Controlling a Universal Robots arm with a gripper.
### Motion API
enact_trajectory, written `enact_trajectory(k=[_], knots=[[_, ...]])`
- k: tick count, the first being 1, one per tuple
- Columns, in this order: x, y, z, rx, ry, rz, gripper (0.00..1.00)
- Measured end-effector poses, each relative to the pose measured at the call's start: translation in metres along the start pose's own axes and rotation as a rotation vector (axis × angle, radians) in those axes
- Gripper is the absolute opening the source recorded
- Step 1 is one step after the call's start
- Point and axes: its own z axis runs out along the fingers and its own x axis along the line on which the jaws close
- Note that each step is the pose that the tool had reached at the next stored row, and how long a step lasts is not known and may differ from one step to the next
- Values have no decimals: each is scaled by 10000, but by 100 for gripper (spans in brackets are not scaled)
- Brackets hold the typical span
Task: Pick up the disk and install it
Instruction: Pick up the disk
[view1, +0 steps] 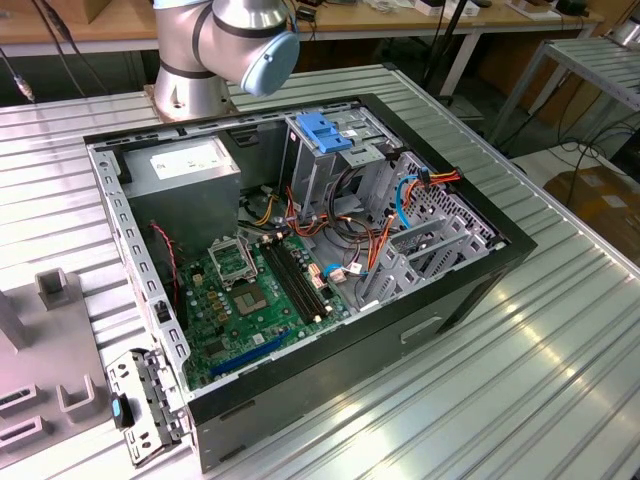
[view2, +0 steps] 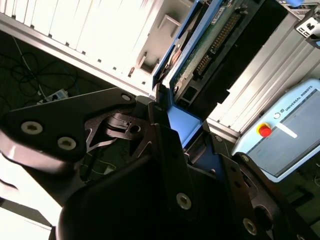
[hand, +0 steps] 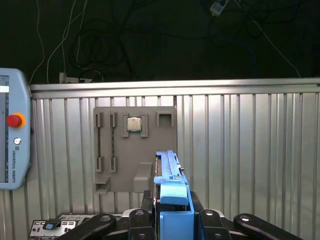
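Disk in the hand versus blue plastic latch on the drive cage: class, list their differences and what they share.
The flat blue-railed disk is clamped in the hand; the blue plastic latch sits atop the metal drive cage. The disk shows a green circuit board; the latch is all blue. Both have bright blue plastic.

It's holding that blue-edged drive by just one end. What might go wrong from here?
The tool grips the disk by one end only, most of it sticking out, so it might tilt or slip. Loose cables crowd the drive cage in the open computer case, so the disk might snag them.
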Motion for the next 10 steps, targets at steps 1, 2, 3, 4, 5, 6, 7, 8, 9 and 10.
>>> enact_trajectory(k=[1,2,3,4,5,6,7,8,9,10], knots=[[0,-6,0,0,0,0,37],[-1,-15,0,-1,0,0,37],[-1,-22,1,-1,0,0,37],[-1,-27,1,0,0,0,37],[-1,-34,2,1,0,0,37],[-1,-42,2,0,0,0,37],[-1,-48,2,0,0,0,37],[-2,-57,3,0,0,0,37],[-2,-63,3,0,0,1,37],[-2,-71,3,0,0,0,37]])
